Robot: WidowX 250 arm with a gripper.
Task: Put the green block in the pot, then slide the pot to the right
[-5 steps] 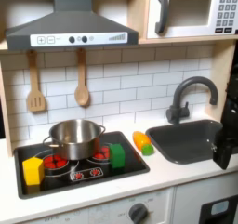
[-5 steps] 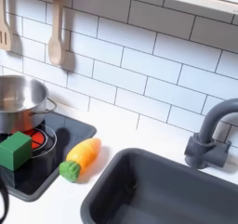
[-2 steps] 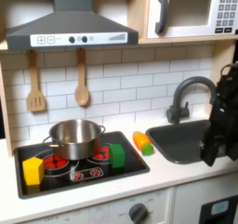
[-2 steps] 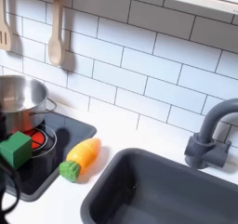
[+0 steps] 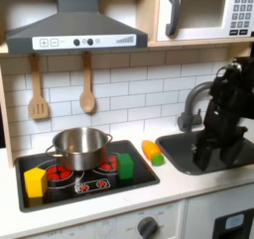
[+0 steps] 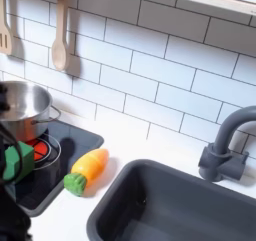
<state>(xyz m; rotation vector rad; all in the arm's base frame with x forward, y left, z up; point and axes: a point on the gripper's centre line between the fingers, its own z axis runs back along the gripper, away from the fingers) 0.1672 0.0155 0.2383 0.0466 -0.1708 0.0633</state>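
My gripper (image 5: 210, 162) hangs in front of the sink (image 5: 184, 154); finger state unclear. Green block (image 5: 124, 166) stands beside the pot (image 5: 79, 146). Microwave display reads 01:30.

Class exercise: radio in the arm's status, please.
Gripper in front of the sink, jaws unreadable. Green block on the stove beside the pot, untouched. Orange-green piece lies between.

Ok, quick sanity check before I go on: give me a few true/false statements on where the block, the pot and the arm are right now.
1. The green block sits inside the pot. False: it stands on the stovetop, beside the pot.
2. The arm is in front of the sink in the first exterior view. True.
3. The yellow block is at the stovetop's left end in the first exterior view. True.
4. The jaws grip the green block. False: the arm is well away from it.
5. The toy carrot lies in the sink. False: it lies on the counter.
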